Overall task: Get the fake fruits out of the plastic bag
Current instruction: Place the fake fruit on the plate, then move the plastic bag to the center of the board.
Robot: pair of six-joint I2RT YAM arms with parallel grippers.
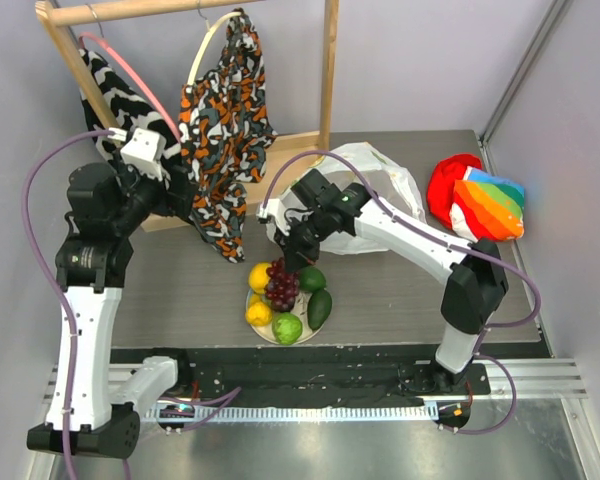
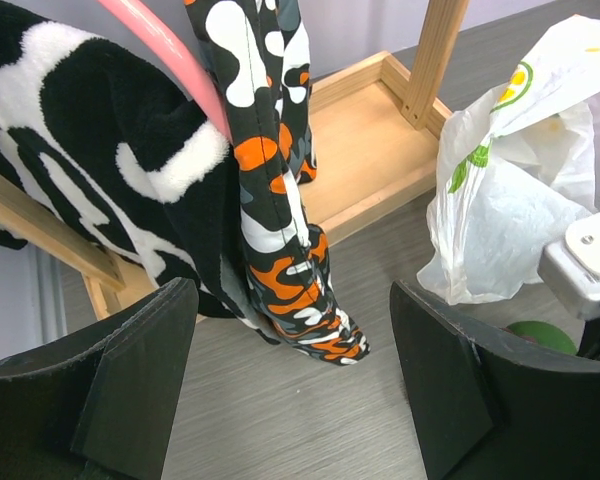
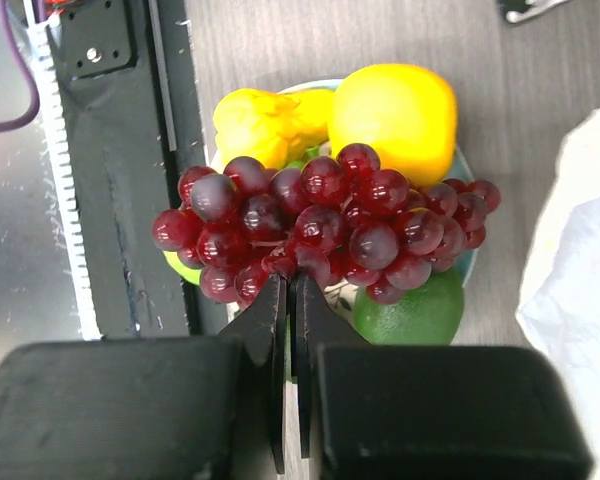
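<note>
My right gripper (image 1: 292, 262) (image 3: 289, 283) is shut on the stem end of the dark purple grape bunch (image 3: 320, 222) (image 1: 281, 285) and holds it over the round plate (image 1: 263, 332). On the plate lie yellow lemons (image 3: 392, 120) (image 1: 259, 276), a light green lime (image 1: 287, 328) and dark green ovals (image 1: 320, 307) (image 3: 416, 313). The white plastic bag (image 1: 375, 205) (image 2: 515, 190) lies crumpled behind the right arm. My left gripper (image 2: 295, 385) (image 1: 185, 190) is open and empty, raised near the hanging camouflage cloth.
A wooden clothes rack (image 1: 325, 70) at the back left carries an orange camouflage cloth (image 1: 225, 130) (image 2: 280, 200) and a black-and-white cloth (image 1: 110, 95) (image 2: 90, 150) on hangers. A red and rainbow-striped cloth (image 1: 480, 198) lies at the back right. A black rail (image 1: 310, 365) runs along the near edge.
</note>
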